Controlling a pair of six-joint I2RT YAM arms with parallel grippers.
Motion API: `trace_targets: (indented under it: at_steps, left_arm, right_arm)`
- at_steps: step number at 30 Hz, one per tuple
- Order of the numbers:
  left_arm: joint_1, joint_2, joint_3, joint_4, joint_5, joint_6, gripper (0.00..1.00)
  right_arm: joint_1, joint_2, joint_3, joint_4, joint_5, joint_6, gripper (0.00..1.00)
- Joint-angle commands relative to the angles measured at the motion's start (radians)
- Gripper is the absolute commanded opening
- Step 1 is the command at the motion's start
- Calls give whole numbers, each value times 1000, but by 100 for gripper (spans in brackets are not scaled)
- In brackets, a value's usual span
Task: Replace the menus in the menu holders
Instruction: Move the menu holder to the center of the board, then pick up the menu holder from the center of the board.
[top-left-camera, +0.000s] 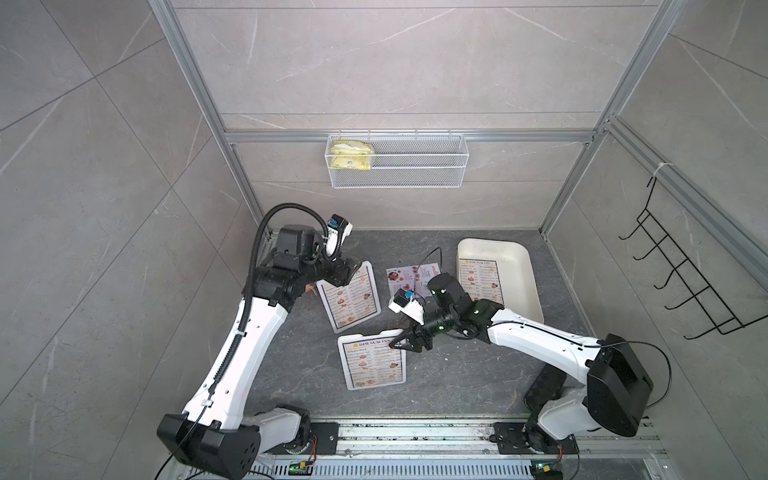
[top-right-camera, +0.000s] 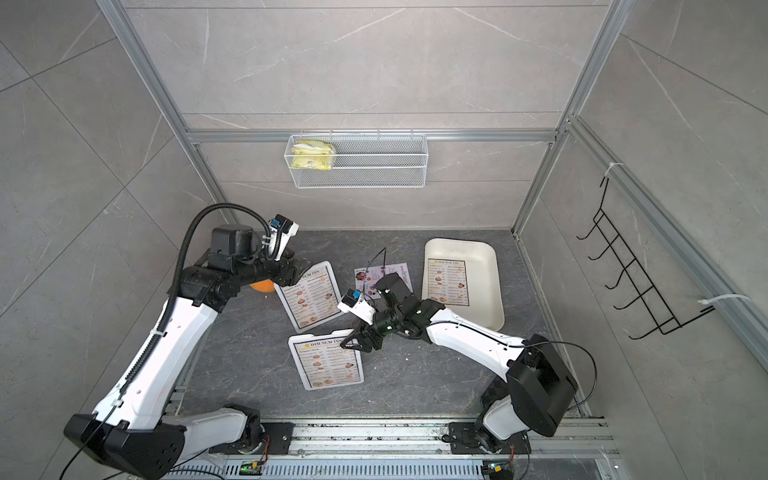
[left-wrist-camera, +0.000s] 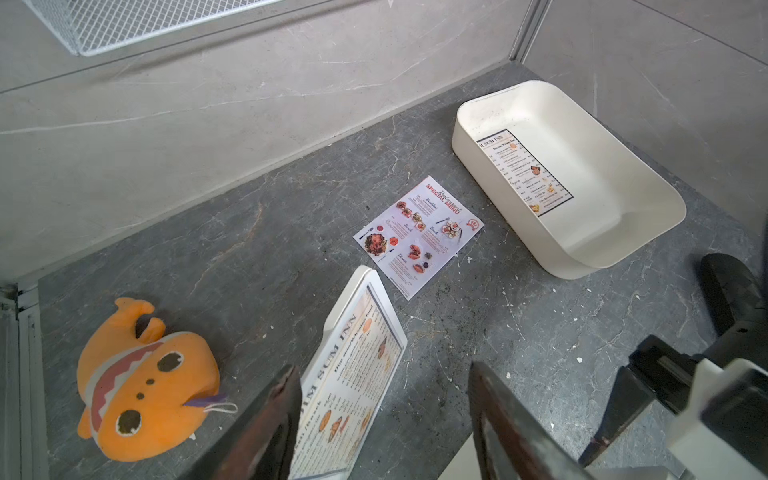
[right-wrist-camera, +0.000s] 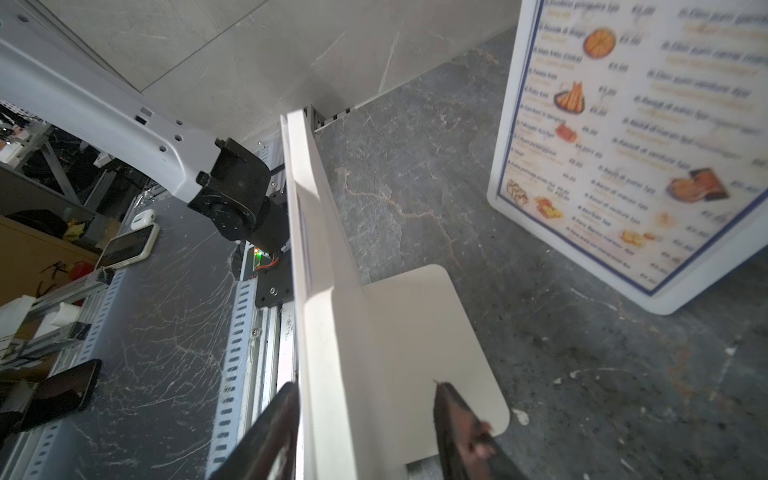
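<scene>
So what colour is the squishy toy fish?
Orange plush fish, with a red-and-white zigzag band; clearest in the left wrist view.

Surface: dark grey marbled tabletop (top-left-camera: 457, 374).
Directly on it:
- near menu holder (top-left-camera: 344, 365), centre front
- far menu holder (top-left-camera: 376, 291), just behind it, leftward
- loose SPECIAL MENU sheet (left-wrist-camera: 417, 241), between far menu holder and cream-white tray (top-left-camera: 521, 270), back right
- orange plush fish (left-wrist-camera: 145, 390), back left

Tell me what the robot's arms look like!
Both the left arm and right arm have white shells with chunky black joints. A ribbed black hose runs along the left one; a thin black cable loops off the right. The left gripper and right gripper have dark flat fingers.
</scene>
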Motion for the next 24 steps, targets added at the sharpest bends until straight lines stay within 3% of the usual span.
trace_targets:
  at_steps: [1,7,10,15,24]
  left_arm:
    - [17,73,125,-216,56,149,68]
    - [56,216,233,-335,78,242,68]
    - [62,298,296,-406,31,287,66]
    - [64,373,333,-406,19,325,64]
    - [64,466,352,-370,54,376,48]
  right_arm:
    - [4,-67,59,-47,55,-16,61]
    - [-25,-153,88,-71,155,-21,64]
    - [-72,-193,81,-62,190,-11,65]
    - [-139,-229,51,-48,194,10,64]
    - [-188,-253,8,-12,194,38,64]
